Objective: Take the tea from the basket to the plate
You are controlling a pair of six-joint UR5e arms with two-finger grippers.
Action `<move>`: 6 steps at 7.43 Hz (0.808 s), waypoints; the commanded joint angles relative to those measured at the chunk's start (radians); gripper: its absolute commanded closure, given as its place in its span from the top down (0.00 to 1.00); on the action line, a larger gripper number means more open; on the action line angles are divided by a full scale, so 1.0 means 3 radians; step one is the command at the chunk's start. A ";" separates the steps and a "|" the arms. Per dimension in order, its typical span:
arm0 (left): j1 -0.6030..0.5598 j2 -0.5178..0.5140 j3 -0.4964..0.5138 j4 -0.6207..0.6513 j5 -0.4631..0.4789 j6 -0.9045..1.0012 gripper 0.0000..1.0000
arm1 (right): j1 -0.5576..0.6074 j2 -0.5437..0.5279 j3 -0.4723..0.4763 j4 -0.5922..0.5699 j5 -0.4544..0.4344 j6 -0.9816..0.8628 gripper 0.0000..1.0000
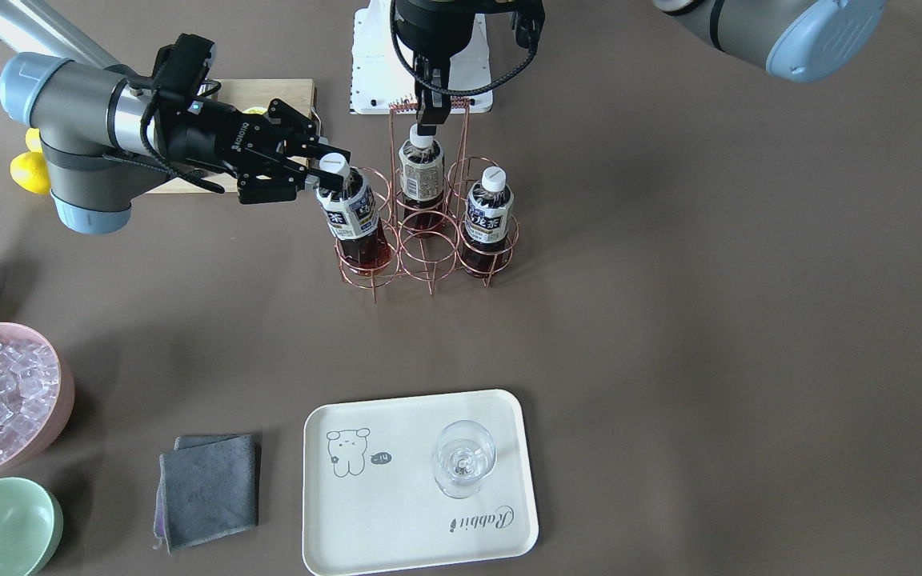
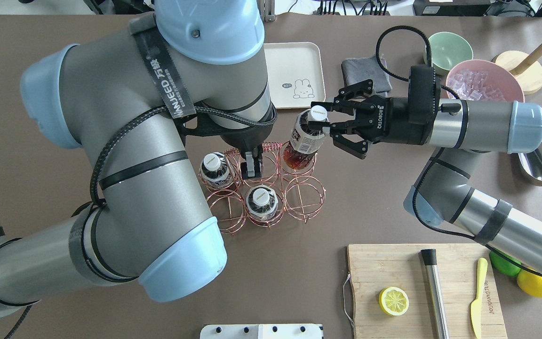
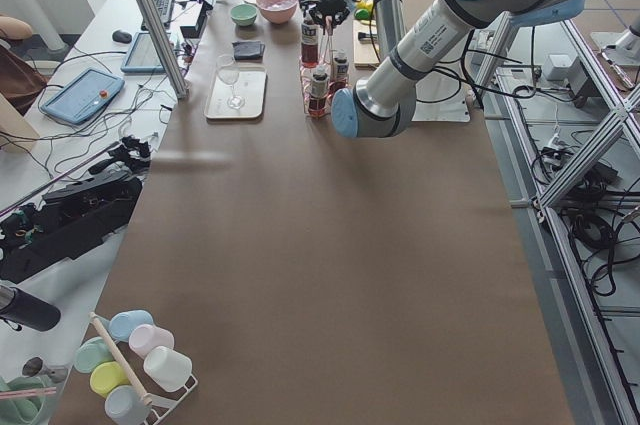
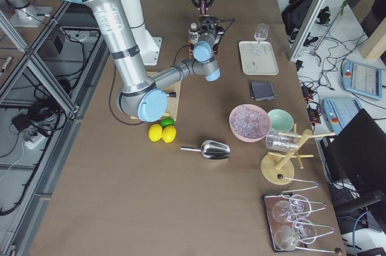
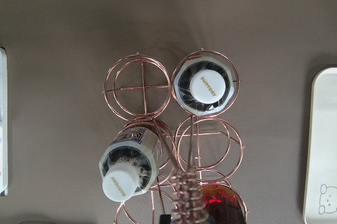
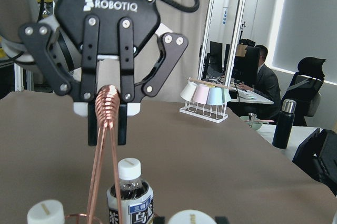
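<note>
The left gripper (image 2: pixel 252 170) hangs straight down over the middle of the rose-gold wire bottle carrier (image 2: pixel 273 146) with six ring cells, its two fingers pinched shut on the coiled top of the carrier's tall handle. Two small clear bottles of dark tea with white caps stand upright in the carrier, one bottle (image 2: pixel 214 167) in its far-left cell and another bottle (image 2: pixel 262 200) in its near-middle cell. In the carrier's far-right cell a third small clear plastic tea bottle (image 2: pixel 305 139) is tilted, cap toward the carrier's right and higher than the other two caps, brown base inside the rings. The right gripper (image 2: pixel 320 117) reaches in level from the carrier's right, fingers closed on that tea bottle at its white cap. The cream rectangular tray (image 2: pixel 290 61) lies beyond the carrier, well apart; a folded grey cloth (image 2: pixel 362 73) lies beyond the carrier, further right
</note>
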 commanded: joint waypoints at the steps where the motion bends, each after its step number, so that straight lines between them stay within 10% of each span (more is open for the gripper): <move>1: 0.0000 -0.0005 0.0013 -0.0002 0.0003 -0.0001 0.00 | 0.0297 0.0010 0.0340 -0.0232 0.0061 0.0532 0.00; 6: 0.0005 -0.0005 0.0018 -0.0002 0.0008 -0.0001 0.00 | 0.0855 0.0101 0.0221 -0.0596 0.0189 0.0544 0.00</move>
